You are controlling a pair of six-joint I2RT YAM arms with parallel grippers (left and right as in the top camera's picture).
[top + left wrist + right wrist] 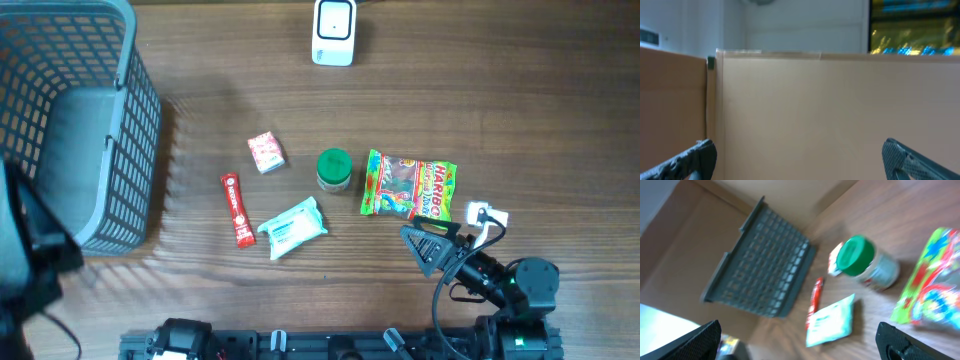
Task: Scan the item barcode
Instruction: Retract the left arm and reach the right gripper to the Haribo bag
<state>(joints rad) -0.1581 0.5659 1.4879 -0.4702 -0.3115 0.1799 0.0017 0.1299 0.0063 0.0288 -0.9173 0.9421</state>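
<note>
While left gripper and right gripper both gape wide, empty, set the right one over the bag beside the jar, pinching an edge.

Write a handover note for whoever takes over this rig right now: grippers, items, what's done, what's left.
Left gripper: open, empty, facing a brown panel.
Right gripper: open, empty, close to the Haribo bag.
On the table: Haribo bag, green-lidded jar, wipes pack, red stick, small red packet. Scanner at the far edge, basket to the left.
Done: no item lifted.
Left: likely grasp an item and show its barcode to the scanner.
</note>
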